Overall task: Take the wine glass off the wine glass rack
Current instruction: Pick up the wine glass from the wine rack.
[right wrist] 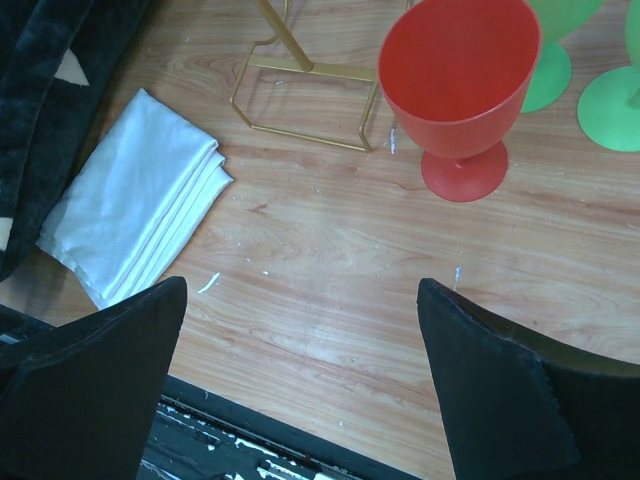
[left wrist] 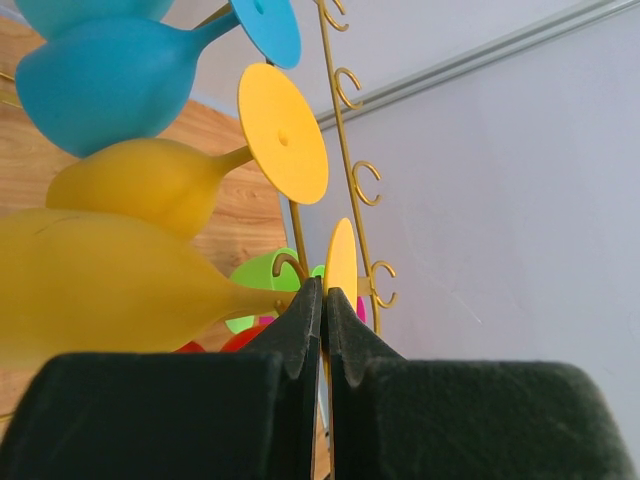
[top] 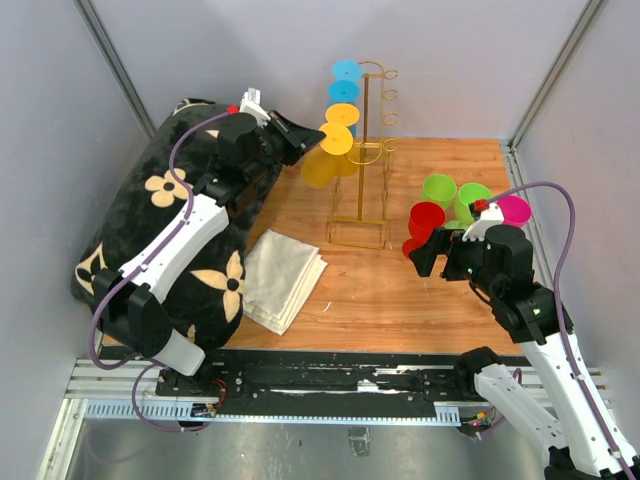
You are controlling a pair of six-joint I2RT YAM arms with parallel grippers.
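Observation:
The gold wire wine glass rack [top: 366, 150] stands at the back middle of the table, with two blue and two yellow wine glasses hanging on its left side. My left gripper [top: 303, 138] is shut on the flat foot [left wrist: 341, 262] of the lowest yellow wine glass [left wrist: 100, 285]. Its bowl [top: 320, 170] tilts down to the left, and its stem lies at a gold loop [left wrist: 287, 264] of the rack. My right gripper [right wrist: 300, 295] is open and empty above bare wood at the right [top: 432, 255].
A red glass [right wrist: 460, 90], green glasses [top: 440, 188] and a magenta one [top: 515, 210] stand right of the rack. A folded white cloth [top: 283, 277] lies front left. A black flowered bag [top: 150, 225] fills the left side. Grey walls enclose the table.

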